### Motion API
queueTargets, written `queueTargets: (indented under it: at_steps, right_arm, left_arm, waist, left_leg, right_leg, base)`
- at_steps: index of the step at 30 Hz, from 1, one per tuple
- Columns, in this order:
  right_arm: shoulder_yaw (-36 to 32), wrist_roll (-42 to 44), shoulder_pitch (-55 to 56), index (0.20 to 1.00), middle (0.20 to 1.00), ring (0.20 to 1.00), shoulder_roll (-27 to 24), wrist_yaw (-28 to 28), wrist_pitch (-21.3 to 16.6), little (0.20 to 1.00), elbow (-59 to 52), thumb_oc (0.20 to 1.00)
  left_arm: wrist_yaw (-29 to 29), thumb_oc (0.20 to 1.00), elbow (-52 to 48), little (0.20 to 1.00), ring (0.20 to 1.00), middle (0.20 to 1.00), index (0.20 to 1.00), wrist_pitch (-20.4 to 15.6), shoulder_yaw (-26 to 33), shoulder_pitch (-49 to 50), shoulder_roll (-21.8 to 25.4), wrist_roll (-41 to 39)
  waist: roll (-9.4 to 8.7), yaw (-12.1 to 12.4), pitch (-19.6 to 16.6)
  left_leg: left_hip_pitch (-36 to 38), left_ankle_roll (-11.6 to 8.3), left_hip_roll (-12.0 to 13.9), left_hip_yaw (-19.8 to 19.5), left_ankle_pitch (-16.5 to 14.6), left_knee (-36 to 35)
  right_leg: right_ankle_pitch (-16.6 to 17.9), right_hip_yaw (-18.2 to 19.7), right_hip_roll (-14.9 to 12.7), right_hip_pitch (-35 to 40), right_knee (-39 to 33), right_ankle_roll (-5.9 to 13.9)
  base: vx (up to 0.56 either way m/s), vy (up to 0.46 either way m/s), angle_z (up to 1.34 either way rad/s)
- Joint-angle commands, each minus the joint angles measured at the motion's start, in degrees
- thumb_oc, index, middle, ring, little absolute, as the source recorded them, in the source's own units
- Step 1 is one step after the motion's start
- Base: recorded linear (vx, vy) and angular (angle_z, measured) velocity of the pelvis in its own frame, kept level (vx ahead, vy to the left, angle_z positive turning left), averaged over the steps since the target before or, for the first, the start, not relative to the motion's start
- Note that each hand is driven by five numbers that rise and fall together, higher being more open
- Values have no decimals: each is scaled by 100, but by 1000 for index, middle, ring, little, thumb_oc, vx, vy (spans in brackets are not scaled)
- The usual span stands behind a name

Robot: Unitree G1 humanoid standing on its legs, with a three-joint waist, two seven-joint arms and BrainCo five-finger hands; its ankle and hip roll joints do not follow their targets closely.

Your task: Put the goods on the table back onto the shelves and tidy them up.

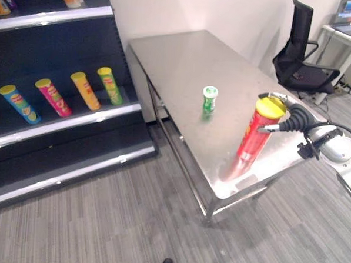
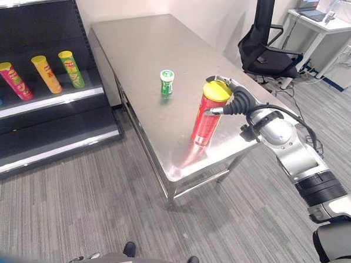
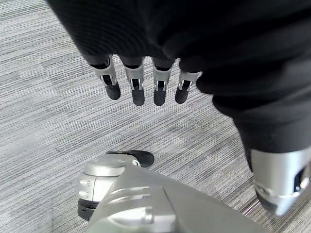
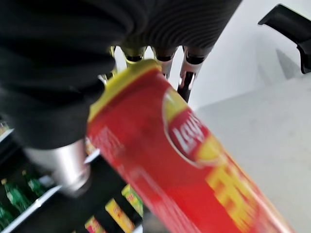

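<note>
Right eye view: right hand (image 2: pixel 229 99) closing around the red crisp tube (image 2: pixel 208 117) at its yellow lid.

Fingers and thumb are curling round the tube's top as it is standing upright on the bench (image 2: pixel 144 47), near the bench's front edge, beside the small green bottle (image 2: pixel 166 83). Light, stiff cardboard, probably slippery; gripping mid-body looks steadier. Left hand (image 3: pixel 141 82) is hanging relaxed.

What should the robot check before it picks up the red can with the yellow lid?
1. Right hand around the top of the red can: ok, fingers on both sides near the lid.
2. Grip firm enough to lift: cannot tell.
3. Can upright: ok, it stands on the table.
4. Small green bottle out of the way: ok, it stands apart.
5. Room on the shelf beside the four cans: ok, gaps between them.
6. Left hand free: ok, open, over the floor.
</note>
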Motion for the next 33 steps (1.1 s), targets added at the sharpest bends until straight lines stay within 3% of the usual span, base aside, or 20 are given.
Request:
queueTargets:
  at_steps: [1,23,24,25,33]
  right_arm:
    - [246,-19,-571,200,200,200,14,-93,-145,200,116,200]
    - [-210,-150,-166,200,200,200,-79,-220,-156,200,20,200]
    - [-275,-224,-144,200,200,200,-70,-280,-166,200,-30,200]
    - [-783,-960,79,200,200,200,-241,-667,-254,200,-647,200]
    - [-1502,-1772,367,200,200,200,-470,-1044,-327,200,-1641,200]
  left_arm:
    - [108,1000,318,1000,1000,1000,1000,-92,-55,-262,190,-231]
    - [113,1000,291,1000,1000,1000,1000,-98,-54,-272,188,-168]
    - [119,1000,293,1000,1000,1000,1000,-91,-47,-275,178,-162]
    - [193,1000,329,1000,1000,1000,1000,-80,58,-296,158,-69]
    - [299,1000,337,1000,1000,1000,1000,-66,190,-302,156,57]
  waist:
    - [-159,162,-5]
    - [-153,80,-12]
    - [-146,71,-11]
    - [-138,38,-21]
    - [-131,-19,-53]
  left_leg:
    - [85,-237,129,173,-293,48]
    - [172,-238,156,218,-329,48]
    - [183,-237,159,222,-334,48]
    - [208,-225,159,228,-358,48]
    - [219,-218,159,233,-389,48]
  right_leg:
    - [-588,191,-31,269,167,46]
    - [-593,208,-10,327,143,39]
    - [-594,212,-10,329,142,40]
    - [-610,232,-9,332,158,41]
    - [-628,262,7,330,170,47]
  base:
    - [0,0,0]
    - [0,0,0]
    - [10,0,-4]
    - [10,-2,-3]
    - [2,-2,2]
